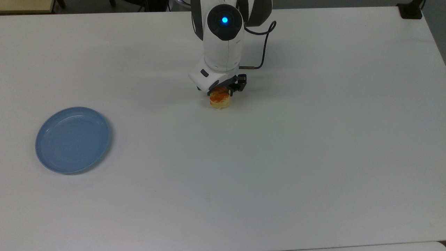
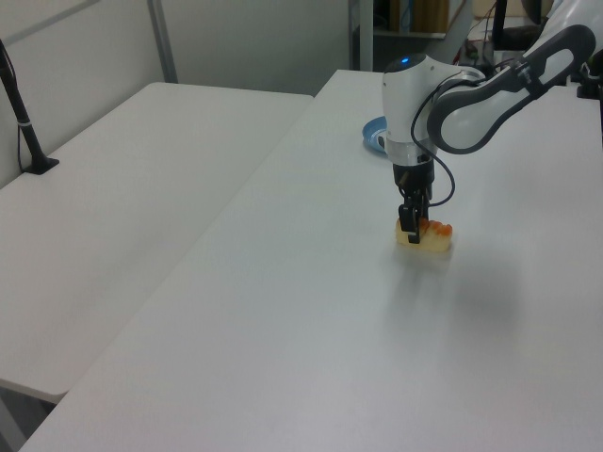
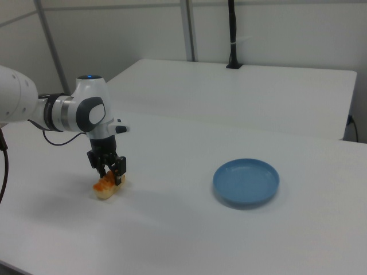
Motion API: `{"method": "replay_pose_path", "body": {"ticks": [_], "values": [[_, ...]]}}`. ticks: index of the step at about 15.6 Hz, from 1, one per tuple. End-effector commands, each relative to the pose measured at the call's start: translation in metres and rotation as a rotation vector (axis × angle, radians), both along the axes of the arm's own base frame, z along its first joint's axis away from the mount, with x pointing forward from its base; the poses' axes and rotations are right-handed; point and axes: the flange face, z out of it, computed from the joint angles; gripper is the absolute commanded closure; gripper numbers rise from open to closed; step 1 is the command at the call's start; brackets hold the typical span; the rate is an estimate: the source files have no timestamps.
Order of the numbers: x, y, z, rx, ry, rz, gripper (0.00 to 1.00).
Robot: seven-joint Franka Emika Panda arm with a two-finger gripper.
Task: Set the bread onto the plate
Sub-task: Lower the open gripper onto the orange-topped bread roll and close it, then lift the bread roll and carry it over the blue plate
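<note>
The bread (image 1: 220,100) lies on the white table (image 1: 278,157), a pale-yellow loaf with orange bumps, mostly covered by the arm in the top view. My gripper (image 3: 110,172) is lowered onto it, open, with one finger on each side of the loaf (image 3: 106,186). In the left view the gripper (image 2: 415,229) stands over the left part of the bread (image 2: 435,235). The light-blue plate (image 1: 73,139) sits bare far off at the top view's left, and at the right view's right (image 3: 246,182). In the left view the plate (image 2: 372,139) peeks out behind the arm.
A second white table (image 2: 141,188) adjoins this one at the left view's left. A black post (image 3: 232,34) stands on it at the back of the right view. A cable (image 1: 259,52) loops from the wrist.
</note>
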Motion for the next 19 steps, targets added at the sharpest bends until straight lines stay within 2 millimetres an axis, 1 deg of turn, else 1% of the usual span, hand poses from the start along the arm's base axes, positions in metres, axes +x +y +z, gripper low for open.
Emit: {"method": "replay_pose_path", "body": {"ticks": [1,2,4,6,7,8,9,11,12,14,15,16,17,18,19], "values": [[0.012,-0.004,0.019,-0.008,-0.040,-0.005,0.91],[0.019,-0.017,0.032,-0.006,-0.058,-0.017,0.91],[0.036,-0.055,0.066,-0.002,-0.062,-0.021,0.91],[0.054,-0.124,0.113,0.021,-0.078,0.054,0.91],[0.059,-0.161,0.132,0.024,-0.110,0.084,0.91],[0.061,-0.185,0.140,0.024,-0.130,0.096,0.91],[0.062,-0.208,0.142,0.020,-0.136,0.113,0.91],[0.069,-0.253,0.135,0.016,-0.143,0.187,0.91],[0.074,-0.270,0.128,0.019,-0.145,0.215,0.91],[0.082,-0.295,0.116,0.020,-0.144,0.250,0.91],[0.082,-0.312,0.110,0.013,-0.144,0.252,0.91],[0.085,-0.331,0.107,-0.019,-0.186,0.256,0.91],[0.088,-0.339,0.103,-0.035,-0.214,0.250,0.93],[0.093,-0.344,0.094,-0.044,-0.234,0.244,0.98],[0.095,-0.353,0.090,-0.057,-0.253,0.233,1.00]]}}
